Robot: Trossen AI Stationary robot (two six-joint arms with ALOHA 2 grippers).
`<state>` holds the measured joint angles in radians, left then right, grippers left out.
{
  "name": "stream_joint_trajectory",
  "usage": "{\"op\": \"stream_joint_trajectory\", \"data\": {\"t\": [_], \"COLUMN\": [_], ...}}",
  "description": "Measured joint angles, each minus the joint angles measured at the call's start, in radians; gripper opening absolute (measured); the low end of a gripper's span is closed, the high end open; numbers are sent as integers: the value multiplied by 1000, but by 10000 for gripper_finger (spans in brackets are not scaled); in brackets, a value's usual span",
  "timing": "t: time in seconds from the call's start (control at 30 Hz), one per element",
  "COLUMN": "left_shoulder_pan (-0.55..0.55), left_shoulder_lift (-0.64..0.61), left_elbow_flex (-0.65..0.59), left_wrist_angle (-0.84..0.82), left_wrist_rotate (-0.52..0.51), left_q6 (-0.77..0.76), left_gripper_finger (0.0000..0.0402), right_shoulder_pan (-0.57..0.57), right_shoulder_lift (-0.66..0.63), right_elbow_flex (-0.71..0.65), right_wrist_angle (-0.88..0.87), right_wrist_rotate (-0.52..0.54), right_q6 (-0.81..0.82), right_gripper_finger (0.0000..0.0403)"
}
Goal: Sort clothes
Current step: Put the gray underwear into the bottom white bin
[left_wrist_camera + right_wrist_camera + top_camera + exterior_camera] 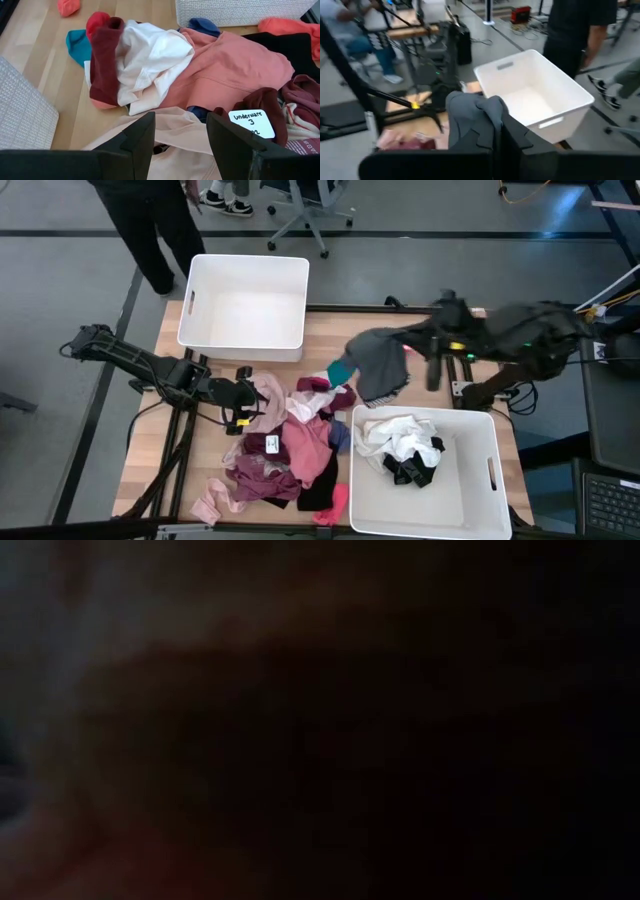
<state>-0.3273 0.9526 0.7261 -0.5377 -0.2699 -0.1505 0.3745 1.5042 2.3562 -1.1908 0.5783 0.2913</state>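
Observation:
A pile of small clothes (285, 445), pink, maroon, white and red, lies on the wooden table between two white bins. My left gripper (243, 398) is well above the table at the pile's left edge and open. Its fingers stand on either side of a pale pink garment (175, 132), and I cannot tell whether they touch it. My right gripper (415, 345) is raised over the table's far right part and shut on a dark grey garment (380, 365). A teal piece (340, 370) shows beside the grey garment's edge. The low view is dark and shows nothing. My right gripper pinches a bunched upper part of the grey garment (482, 117) between its two fingers. The garment rises in folds just beyond the fingertips and hangs slack below the gripper, spread toward the pile. I cannot tell whether its lower edge touches the table.
An empty white bin (245, 305) stands at the far left of the table. A second white bin (470, 490) at the near right holds white and black clothes. A person (150, 220) stands beyond the far edge. A card reading "Underware 3" (251, 121) lies on the pile.

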Motion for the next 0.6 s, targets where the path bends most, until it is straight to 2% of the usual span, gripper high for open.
{"op": "stream_joint_trajectory", "data": {"t": [0.23,0.6], "left_shoulder_pan": [0,0], "left_shoulder_lift": [0,0], "left_elbow_flex": [0,0], "left_wrist_angle": [0,0], "left_wrist_rotate": [0,0], "left_q6": [-6,-11], "left_gripper_finger": [169,169], "right_shoulder_pan": [196,478], "right_shoulder_lift": [-50,-47], "right_elbow_flex": [0,-22], "right_wrist_angle": [20,4], "right_wrist_rotate": [55,202], "right_q6": [104,314], "right_gripper_finger": [12,12]}}
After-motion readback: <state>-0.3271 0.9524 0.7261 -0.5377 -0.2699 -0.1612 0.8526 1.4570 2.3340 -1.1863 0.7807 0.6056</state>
